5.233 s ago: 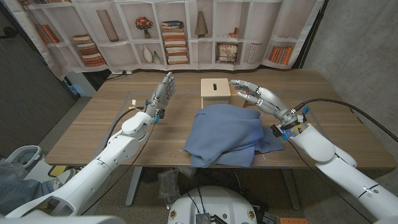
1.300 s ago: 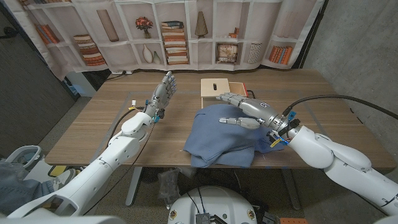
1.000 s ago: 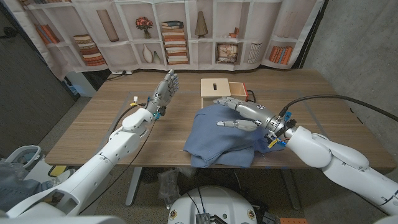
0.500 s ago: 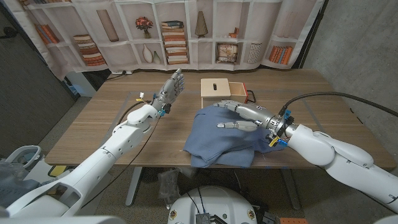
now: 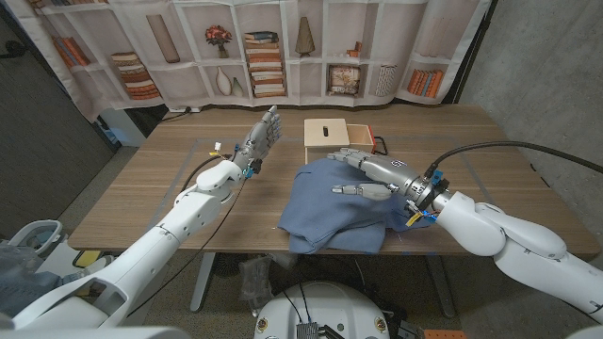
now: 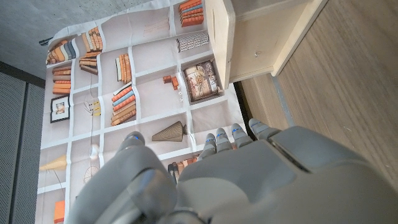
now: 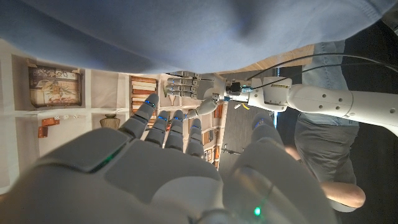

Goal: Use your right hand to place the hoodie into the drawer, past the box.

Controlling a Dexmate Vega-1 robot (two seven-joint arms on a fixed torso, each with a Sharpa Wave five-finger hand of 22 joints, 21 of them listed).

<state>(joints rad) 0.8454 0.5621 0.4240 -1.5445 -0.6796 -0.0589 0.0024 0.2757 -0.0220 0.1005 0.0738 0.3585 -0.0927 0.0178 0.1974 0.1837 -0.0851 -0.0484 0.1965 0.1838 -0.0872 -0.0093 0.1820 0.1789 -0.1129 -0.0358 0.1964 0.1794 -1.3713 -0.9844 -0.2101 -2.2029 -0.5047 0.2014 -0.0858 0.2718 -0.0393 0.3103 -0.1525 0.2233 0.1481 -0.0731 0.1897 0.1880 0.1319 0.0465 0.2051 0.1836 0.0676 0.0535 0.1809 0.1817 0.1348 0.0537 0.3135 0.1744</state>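
Wooden table (image 5: 141, 193) bears hoodie (image 5: 339, 207) (blue), box (image 5: 328, 137).

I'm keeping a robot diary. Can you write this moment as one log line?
right hand: open, over hoodie | left hand: open, raised | hoodie: on table, not in drawer | box: behind hoodie

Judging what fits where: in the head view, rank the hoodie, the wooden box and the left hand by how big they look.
1. Hoodie, clearly the largest.
2. Wooden box, partly hidden behind the hoodie.
3. Left hand, the smallest, though it is raised nearer the camera, so the gap to the box is unsure.
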